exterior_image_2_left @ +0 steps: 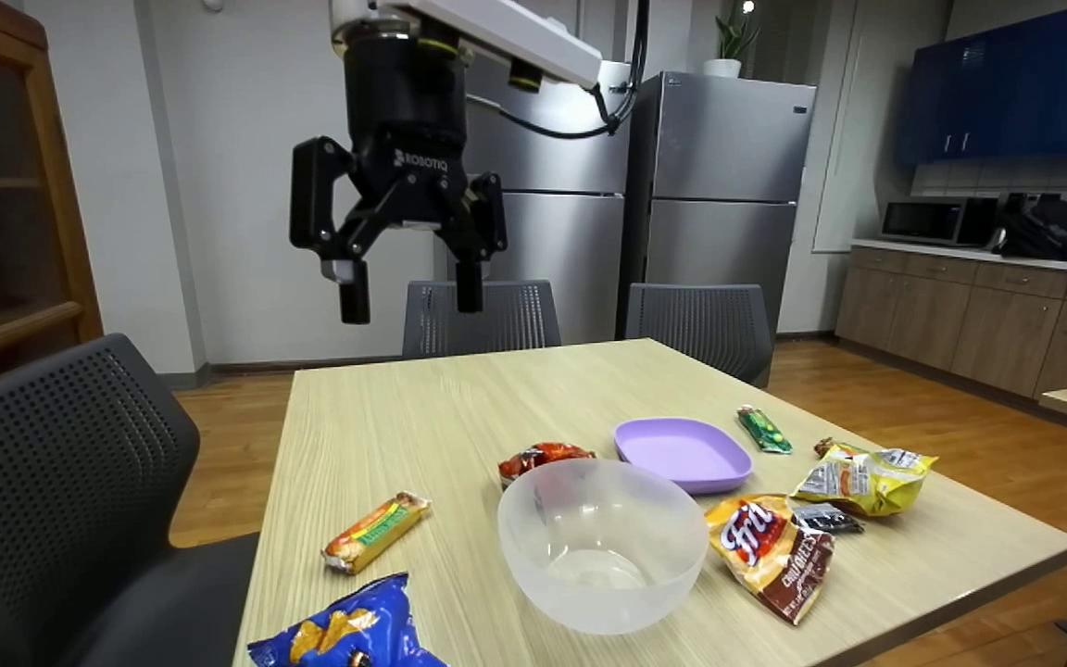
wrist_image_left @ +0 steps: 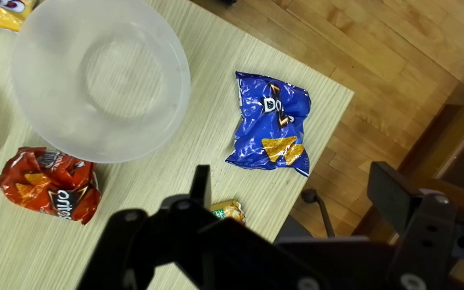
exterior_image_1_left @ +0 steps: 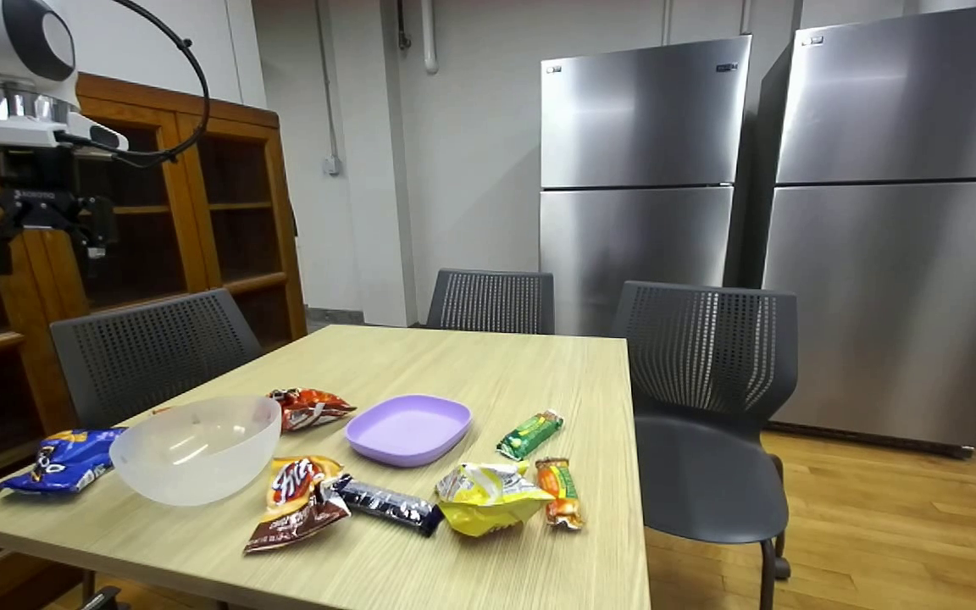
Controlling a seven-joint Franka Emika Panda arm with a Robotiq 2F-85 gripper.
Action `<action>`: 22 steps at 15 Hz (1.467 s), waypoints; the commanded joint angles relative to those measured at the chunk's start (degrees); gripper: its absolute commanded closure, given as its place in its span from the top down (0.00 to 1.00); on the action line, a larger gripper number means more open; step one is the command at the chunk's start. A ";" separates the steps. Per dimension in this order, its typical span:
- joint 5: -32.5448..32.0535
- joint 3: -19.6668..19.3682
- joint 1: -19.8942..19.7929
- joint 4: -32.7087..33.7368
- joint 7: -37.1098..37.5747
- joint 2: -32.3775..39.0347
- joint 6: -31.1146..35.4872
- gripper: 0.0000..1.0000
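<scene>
Blue bag point(exterior_image_2_left: 348, 630): flat on the table point(exterior_image_2_left: 441, 417), at the near left in an exterior view, close to a table corner and apart from the bowl point(exterior_image_2_left: 603, 597). Its broad printed face is up, probably because a soft, puffed pack settles on its widest side.

Gripper point(exterior_image_2_left: 412, 295): well above the table, directed downward. The fingers point(exterior_image_2_left: 355, 295) stand wide apart, with nothing between them and no contact with any pack. In the wrist view the blue bag shows ahead of the gap. The raised position likely serves to clear the bowl rim.

Yellow bar point(exterior_image_2_left: 376, 533): on the table at the left, beyond the blue bag. In the wrist view one finger hides part of it, yet the gripper's height in both exterior views shows the two well apart.

Bowl: upright on its flat base, which should keep it steady. Red bag point(exterior_image_2_left: 543, 454): beyond the bowl and partly hidden by it; whether they touch cannot be told. Plate point(exterior_image_2_left: 682, 454): flat, to the far right of the bowl. Brown bag point(exterior_image_2_left: 770, 556): just right of the bowl.

Other packs: the dark bar point(exterior_image_1_left: 390, 505), yellow bag point(exterior_image_1_left: 488, 500) and orange bar point(exterior_image_1_left: 560, 491) form a loose row, left to right, along the near side in an exterior view; the green bar point(exterior_image_1_left: 530, 435) lies farther back, right of the plate. Such spacing seems to leave most packs reachable singly.
</scene>
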 commanded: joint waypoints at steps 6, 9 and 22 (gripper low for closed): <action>-1.21 0.19 3.67 -4.39 3.61 3.95 9.78 1.00; -1.82 -0.39 5.76 -5.96 5.88 7.43 13.98 1.00; -6.00 -6.50 11.77 -5.23 16.12 20.26 22.51 1.00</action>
